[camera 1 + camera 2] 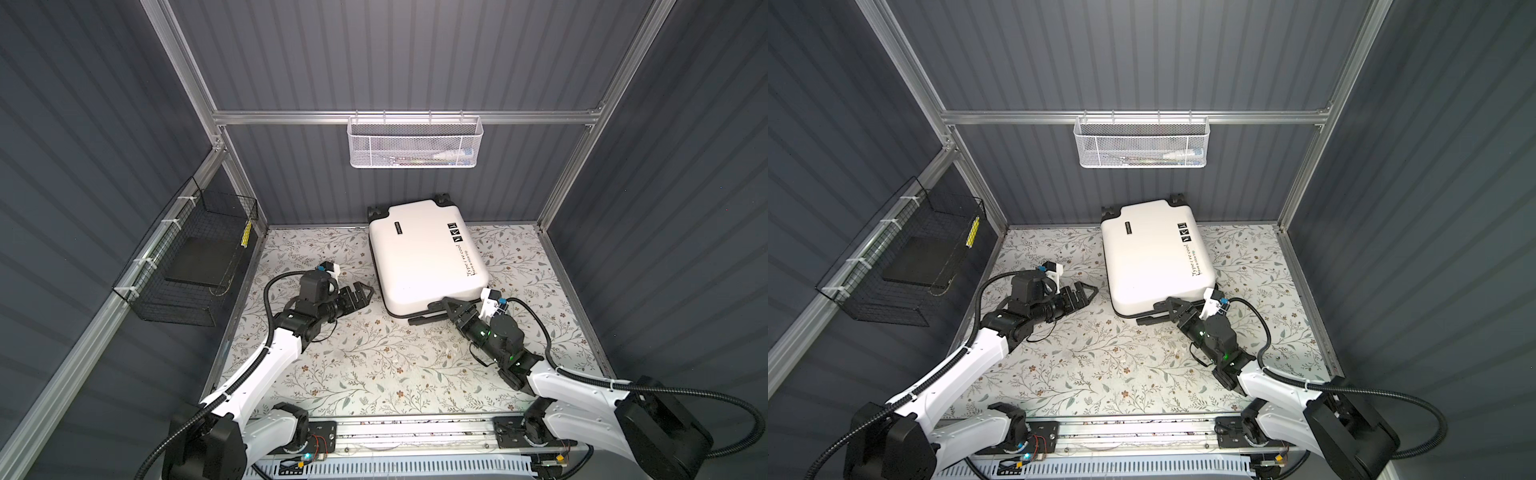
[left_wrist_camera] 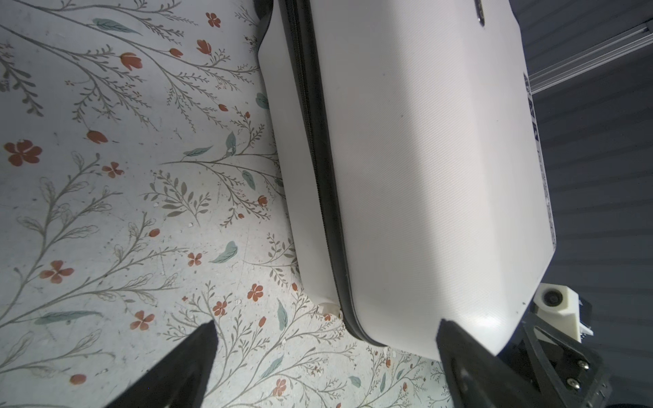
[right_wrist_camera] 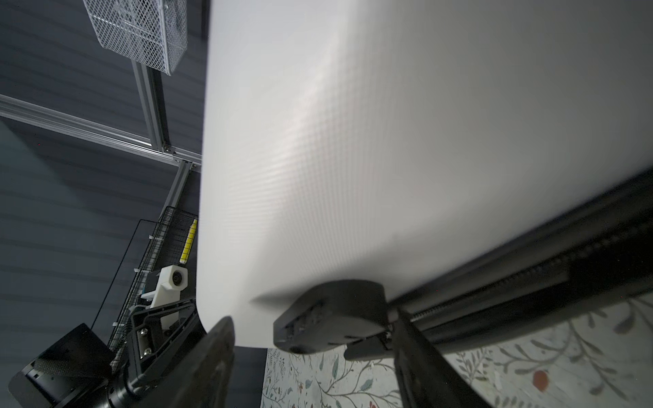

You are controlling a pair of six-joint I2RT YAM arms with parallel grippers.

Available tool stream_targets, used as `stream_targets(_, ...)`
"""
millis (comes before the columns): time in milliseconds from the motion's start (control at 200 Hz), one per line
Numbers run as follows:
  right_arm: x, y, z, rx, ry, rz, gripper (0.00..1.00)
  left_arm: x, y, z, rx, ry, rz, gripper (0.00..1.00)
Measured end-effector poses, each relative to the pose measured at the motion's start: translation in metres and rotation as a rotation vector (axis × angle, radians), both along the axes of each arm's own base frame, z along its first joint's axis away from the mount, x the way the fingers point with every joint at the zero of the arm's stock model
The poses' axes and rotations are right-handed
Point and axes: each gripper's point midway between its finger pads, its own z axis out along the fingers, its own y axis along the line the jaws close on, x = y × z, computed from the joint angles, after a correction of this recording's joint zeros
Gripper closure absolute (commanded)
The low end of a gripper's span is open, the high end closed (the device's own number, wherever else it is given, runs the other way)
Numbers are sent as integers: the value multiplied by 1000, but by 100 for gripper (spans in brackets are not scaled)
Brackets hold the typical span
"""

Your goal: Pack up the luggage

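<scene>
Left end effector (image 1: 360,294): jaws apart, empty, hovering left of the luggage (image 1: 424,253).
Right end effector (image 1: 448,308): jaws apart, flanking the handle (image 1: 417,320).
Risk: the unbraced luggage is probably sliding across the table (image 1: 374,365) under any pull.

One luggage (image 1: 424,257), two arms (left arm (image 1: 266,357), right arm (image 1: 569,380)), two baskets: white mesh basket (image 1: 415,145), black wire basket (image 1: 187,307).

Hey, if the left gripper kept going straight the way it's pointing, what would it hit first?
Probably the small white hard-shell suitcase: the open left gripper points at its side near the black zipper band, with only floral tabletop between them. Contact height is hard to judge.
</scene>
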Motion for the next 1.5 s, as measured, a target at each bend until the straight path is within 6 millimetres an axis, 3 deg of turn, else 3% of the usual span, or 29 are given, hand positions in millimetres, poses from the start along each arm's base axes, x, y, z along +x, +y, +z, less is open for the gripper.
stream_targets(675,9,6,-7,23,10,-15,71,2,-2,-1,-7,1,-1,0)
stream_targets(1045,9,6,-7,35,18,-17,82,3,-2,0,-9,-6,-1,0)
stream_targets(1501,9,6,-2,39,29,-21,86,3,-2,0,-9,-5,-1,0)
